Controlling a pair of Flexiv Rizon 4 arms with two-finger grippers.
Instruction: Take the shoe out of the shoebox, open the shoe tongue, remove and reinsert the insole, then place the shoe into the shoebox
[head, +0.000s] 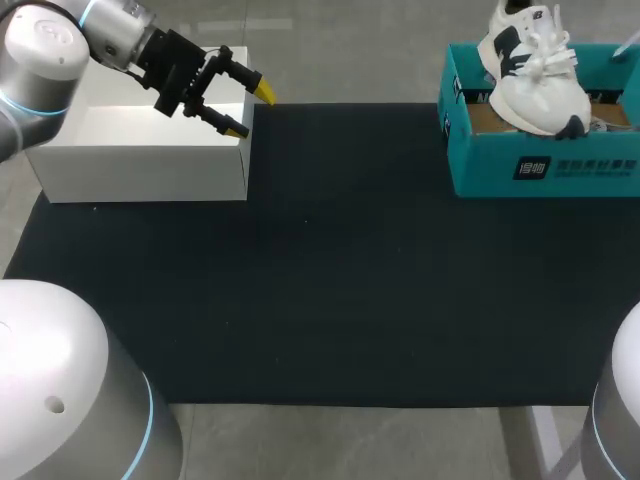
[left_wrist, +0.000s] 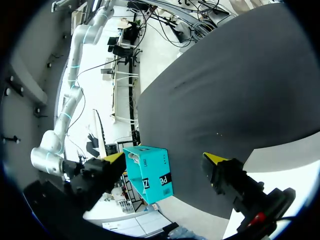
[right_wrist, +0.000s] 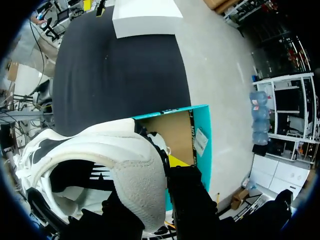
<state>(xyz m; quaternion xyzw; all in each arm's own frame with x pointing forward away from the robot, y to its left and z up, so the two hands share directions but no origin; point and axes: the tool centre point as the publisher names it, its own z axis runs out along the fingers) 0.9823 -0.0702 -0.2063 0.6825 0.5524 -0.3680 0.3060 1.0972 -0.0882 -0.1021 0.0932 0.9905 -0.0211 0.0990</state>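
Hand (head: 249, 110) of left arm open over box (head: 140, 160)

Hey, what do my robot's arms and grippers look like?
Both the left arm and the right arm are smooth silver-grey with rounded joints, each ringed by a thin light-blue band. The left gripper is black and angular, with two slim fingers ending in bright yellow tips. The right gripper is black too; only one yellow tip shows.
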